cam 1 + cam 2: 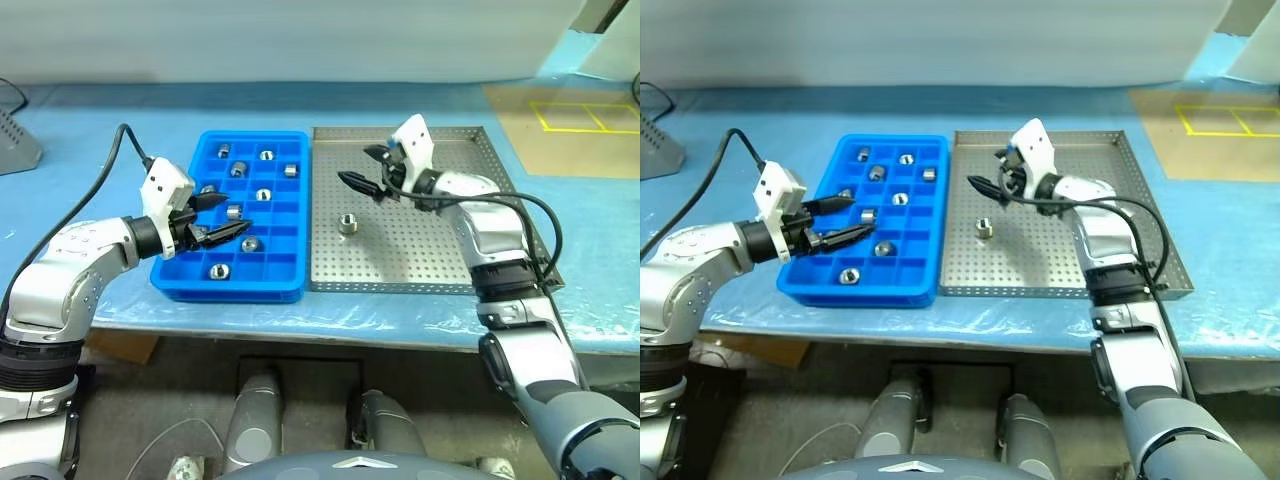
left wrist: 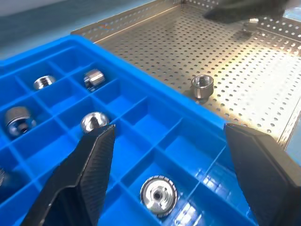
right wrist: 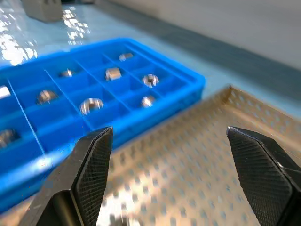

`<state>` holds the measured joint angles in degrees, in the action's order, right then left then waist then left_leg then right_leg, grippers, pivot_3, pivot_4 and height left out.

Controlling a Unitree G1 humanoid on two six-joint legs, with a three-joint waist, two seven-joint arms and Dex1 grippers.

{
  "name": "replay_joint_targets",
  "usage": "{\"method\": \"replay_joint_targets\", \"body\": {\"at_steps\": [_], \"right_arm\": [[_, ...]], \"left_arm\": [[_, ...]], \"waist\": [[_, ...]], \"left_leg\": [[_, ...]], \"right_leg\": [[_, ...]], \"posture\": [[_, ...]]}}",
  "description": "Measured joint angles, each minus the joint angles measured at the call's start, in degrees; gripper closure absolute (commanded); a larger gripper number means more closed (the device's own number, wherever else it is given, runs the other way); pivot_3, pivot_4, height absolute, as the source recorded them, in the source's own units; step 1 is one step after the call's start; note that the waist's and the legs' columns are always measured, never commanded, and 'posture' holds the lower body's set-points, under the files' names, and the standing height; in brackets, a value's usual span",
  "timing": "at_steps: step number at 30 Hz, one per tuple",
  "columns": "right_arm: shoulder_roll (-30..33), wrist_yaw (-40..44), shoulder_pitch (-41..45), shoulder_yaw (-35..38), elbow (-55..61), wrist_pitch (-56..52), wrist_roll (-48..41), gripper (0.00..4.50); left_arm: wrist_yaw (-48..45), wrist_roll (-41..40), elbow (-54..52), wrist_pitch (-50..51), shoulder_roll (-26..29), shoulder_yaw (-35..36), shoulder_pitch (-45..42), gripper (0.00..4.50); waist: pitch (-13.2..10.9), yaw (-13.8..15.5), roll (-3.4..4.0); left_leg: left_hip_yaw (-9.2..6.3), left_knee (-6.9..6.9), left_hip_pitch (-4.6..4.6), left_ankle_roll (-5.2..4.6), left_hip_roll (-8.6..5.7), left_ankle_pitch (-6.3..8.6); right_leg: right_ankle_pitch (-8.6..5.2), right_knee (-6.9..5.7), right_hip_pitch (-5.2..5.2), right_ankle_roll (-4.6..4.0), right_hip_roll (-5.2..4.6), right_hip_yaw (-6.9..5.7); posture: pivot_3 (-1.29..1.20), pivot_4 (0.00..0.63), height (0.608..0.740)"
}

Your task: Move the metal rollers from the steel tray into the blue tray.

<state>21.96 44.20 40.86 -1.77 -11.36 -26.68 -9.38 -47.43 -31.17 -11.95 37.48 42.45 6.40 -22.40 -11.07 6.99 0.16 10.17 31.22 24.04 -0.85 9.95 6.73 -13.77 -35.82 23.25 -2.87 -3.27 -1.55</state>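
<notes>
- A blue-covered surface (image 1: pixel 100 110) lies in front of me, with two trays side by side on it, their long edges touching or nearly so.
- The blue tray (image 1: pixel 290 215) sits on the left. It is a bright plastic grid of small square compartments.
- The steel tray (image 1: pixel 420 260) sits on the right. It is a square, shiny, perforated tray with a low raised rim.
- One of the metal rollers (image 1: pixel 347 223) stands on the steel tray's floor, in its left part, close to the blue tray and about midway between the near and far rims.
- Other metal rollers already rest in the blue tray, one to a compartment: several along the far rows, a few in the middle, and one (image 1: pixel 218 270) in the near row.
- My left claw (image 1: pixel 222 216) hovers over the left half of the blue tray, pointing right. Its two black fingers are spread apart and grasp nothing.
- My right claw (image 1: pixel 362 170) hangs over the far left part of the steel tray, pointing left toward the blue tray. Its fingers are also released, wide apart, with nothing between them.
- The left roller on the steel tray lies nearer to me than the right claw, apart from it.
- A grey object (image 1: pixel 15 140) sits at the far left edge of the surface.
- Yellow tape lines (image 1: pixel 585 115) mark a brown area at the far right.
</notes>
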Motion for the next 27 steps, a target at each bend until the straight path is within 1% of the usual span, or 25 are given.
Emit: {"method": "replay_joint_targets", "body": {"at_steps": [2, 4, 6, 10, 21, 27], "right_arm": [[-0.8, -0.1, -2.9, -0.8, 2.2, -1.9, -0.5, 0.54], [-2.5, -0.9, -3.5, -1.4, 2.6, -2.7, -0.7, 0.54], [-3.4, -1.8, -3.4, -1.5, 2.4, -2.6, -0.8, 0.54], [-3.8, -2.4, -3.3, -2.1, -0.4, -2.2, -0.6, 0.54], [-6.3, -1.8, -3.7, -4.6, -0.4, -2.3, -1.0, 0.54], [-7.0, -2.9, -3.6, -5.5, -9.5, 1.4, 0.5, 0.54]], "left_arm": [[-0.6, 0.7, 1.8, -0.8, -0.6, -0.8, -1.2, 0.63], [-1.2, 1.1, 2.8, -1.2, -0.9, -1.8, -2.4, 0.63], [-1.8, 1.1, 2.8, -1.4, -1.2, -2.3, -2.7, 0.63], [-2.4, 1.3, 3.5, -1.5, -1.2, -2.3, -2.7, 0.63], [-2.6, 2.0, 4.0, -1.4, -1.1, -2.2, -2.5, 0.63], [-2.5, 2.3, 4.1, -1.4, -1.0, -2.2, -2.3, 0.63]], "waist": [[0.0, -1.2, 0.00], [0.0, -2.2, 0.00], [0.0, -2.6, 0.00], [0.0, -2.6, 0.00], [0.0, -2.5, 0.00], [0.0, -2.4, 0.00]], "left_leg": [[0.01, 0.00, 0.01, -0.01, 0.04, 0.00], [0.03, 0.03, -0.01, 0.00, 0.08, -0.01], [0.03, 0.05, -0.06, 0.00, 0.08, -0.01], [0.03, 0.09, -0.07, -0.02, 0.05, -0.01], [0.02, 0.10, -0.07, -0.05, 0.07, -0.01], [0.01, 0.14, -0.08, -0.05, 0.06, -0.01]], "right_leg": [[0.01, -0.02, 0.04, -0.03, 0.02, -0.01], [0.06, -0.04, 0.07, -0.13, 0.02, -0.01], [0.07, -0.05, 0.02, -0.15, 0.01, -0.02], [0.08, -0.04, -0.04, -0.16, -0.01, -0.02], [0.08, -0.05, -0.04, -0.17, -0.01, -0.03], [0.08, -0.06, -0.09, -0.17, -0.02, -0.03]], "posture": [[0.01, 0.150, 0.740], [0.01, 0.150, 0.740], [0.00, 0.150, 0.740], [0.00, 0.150, 0.740], [0.01, 0.150, 0.740], [0.02, 0.150, 0.740]]}}
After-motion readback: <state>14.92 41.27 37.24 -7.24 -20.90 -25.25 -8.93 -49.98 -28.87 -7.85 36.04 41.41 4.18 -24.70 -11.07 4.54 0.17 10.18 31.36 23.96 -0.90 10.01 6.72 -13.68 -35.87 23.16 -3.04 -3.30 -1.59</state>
